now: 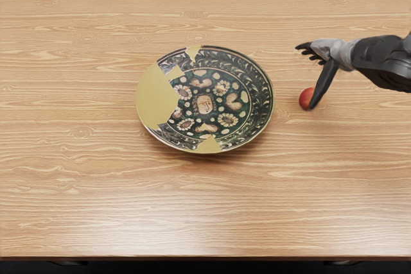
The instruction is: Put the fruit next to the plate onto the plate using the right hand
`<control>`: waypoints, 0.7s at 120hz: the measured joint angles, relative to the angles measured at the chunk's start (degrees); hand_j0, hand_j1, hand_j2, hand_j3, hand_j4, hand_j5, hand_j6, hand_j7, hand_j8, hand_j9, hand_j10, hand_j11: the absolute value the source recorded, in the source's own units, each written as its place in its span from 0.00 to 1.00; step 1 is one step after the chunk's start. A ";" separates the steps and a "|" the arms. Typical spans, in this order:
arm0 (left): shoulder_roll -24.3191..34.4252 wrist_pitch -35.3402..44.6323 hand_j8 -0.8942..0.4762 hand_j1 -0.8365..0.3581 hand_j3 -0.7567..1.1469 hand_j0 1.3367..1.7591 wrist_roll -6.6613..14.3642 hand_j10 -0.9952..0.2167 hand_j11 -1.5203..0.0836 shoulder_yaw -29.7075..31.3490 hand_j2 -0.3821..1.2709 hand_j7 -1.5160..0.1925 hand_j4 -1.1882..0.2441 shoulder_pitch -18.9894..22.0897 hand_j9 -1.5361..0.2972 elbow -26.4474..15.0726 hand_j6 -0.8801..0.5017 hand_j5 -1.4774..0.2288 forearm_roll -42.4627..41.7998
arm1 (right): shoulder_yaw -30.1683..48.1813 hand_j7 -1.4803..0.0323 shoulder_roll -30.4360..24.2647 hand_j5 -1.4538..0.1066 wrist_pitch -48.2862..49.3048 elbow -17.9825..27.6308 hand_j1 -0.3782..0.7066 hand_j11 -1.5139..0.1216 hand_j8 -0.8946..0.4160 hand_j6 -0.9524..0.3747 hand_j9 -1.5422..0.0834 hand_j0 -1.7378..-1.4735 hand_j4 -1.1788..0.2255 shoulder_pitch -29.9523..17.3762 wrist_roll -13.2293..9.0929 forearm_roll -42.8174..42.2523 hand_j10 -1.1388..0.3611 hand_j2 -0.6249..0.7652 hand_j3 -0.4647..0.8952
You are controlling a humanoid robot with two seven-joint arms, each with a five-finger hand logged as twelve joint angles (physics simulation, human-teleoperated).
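Step in hand: reach and grasp, nothing lifted yet. The fruit [306, 99] is small, round and reddish. It lies on the table [77, 210] to the right of the plate [257, 62], near the rim but clear of it.

To do it well: centre the right hand [329, 58] over the fruit before closing, so that the digits come down on opposite sides and not all on one. Right now the palm sits above and to the right of the fruit, so it probably needs to come in and lower. A round thing this small will likely roll if nudged from one side — close slowly and evenly, low on the fruit. Lift enough to clear the raised rim, then carry left and set it down in the plate's middle, since near the edge it may roll back off.

Hand state: the arm comes in from the right edge, the hand is open and it holds nothing. The short fingers [307, 48] are spread and point left, well above the fruit. One long finger [323, 83] hangs down slantwise, its tip at the fruit's right side — it overlaps the fruit in this view, but I cannot tell whether it touches or is only in front. There is no pinch and nothing on the fruit's left side. The left arm is not in view.
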 joint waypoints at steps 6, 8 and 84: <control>0.00 0.00 0.65 0.99 0.40 0.76 0.00 0.82 0.95 0.01 0.23 0.89 0.83 -0.29 0.84 0.00 0.64 0.87 0.00 | -2.78 0.96 1.28 0.91 -5.68 -0.04 0.05 0.91 0.66 0.70 0.93 0.30 0.82 0.59 -0.09 -1.63 0.74 0.45 0.34; 0.00 0.00 0.65 0.99 0.40 0.76 0.00 0.82 0.95 0.01 0.23 0.89 0.83 -0.31 0.84 0.00 0.64 0.87 0.00 | -3.71 0.96 1.86 0.91 -7.42 -0.11 0.05 0.91 0.66 0.70 0.93 0.30 0.82 0.72 -0.11 -2.02 0.74 0.45 0.34; 0.00 0.00 0.65 0.99 0.40 0.76 0.00 0.82 0.95 0.02 0.23 0.89 0.83 -0.32 0.84 0.00 0.64 0.87 0.01 | -12.42 0.86 12.95 0.82 -25.29 -11.85 0.17 0.82 0.58 0.61 0.84 0.30 0.74 -4.32 -0.23 -4.52 0.67 0.43 0.34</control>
